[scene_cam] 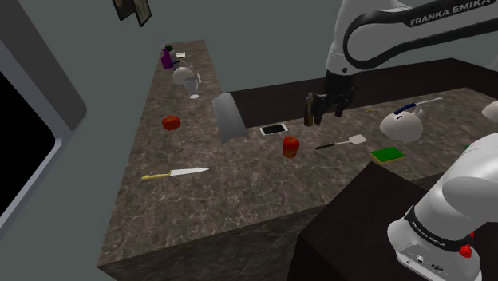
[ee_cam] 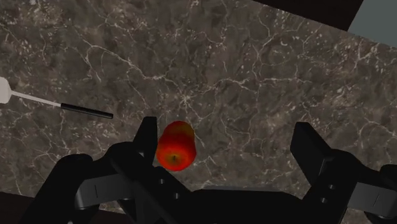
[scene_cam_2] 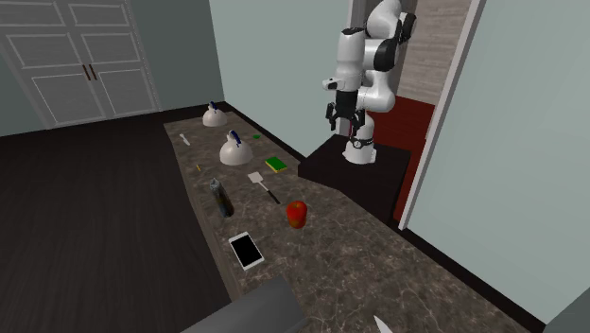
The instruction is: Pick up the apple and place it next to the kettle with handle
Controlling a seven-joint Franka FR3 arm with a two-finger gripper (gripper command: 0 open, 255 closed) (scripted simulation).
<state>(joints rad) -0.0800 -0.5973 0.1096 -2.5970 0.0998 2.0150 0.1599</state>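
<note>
The wrist view shows the gripper wide open, holding nothing. The shoulder view shows a knife. The apple is red and round, on the counter near the spatula.

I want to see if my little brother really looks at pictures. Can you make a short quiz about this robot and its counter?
1. True or false: the gripper is holding the apple.
2. What lies on the counter between the apple and the kettle? A: a spatula. B: a banana. C: a cup.
3. Fill in: the apple's colour is ____.

Key: 1 false, the gripper is open and the apple sits on the counter below it. 2 A. 3 red.
</note>
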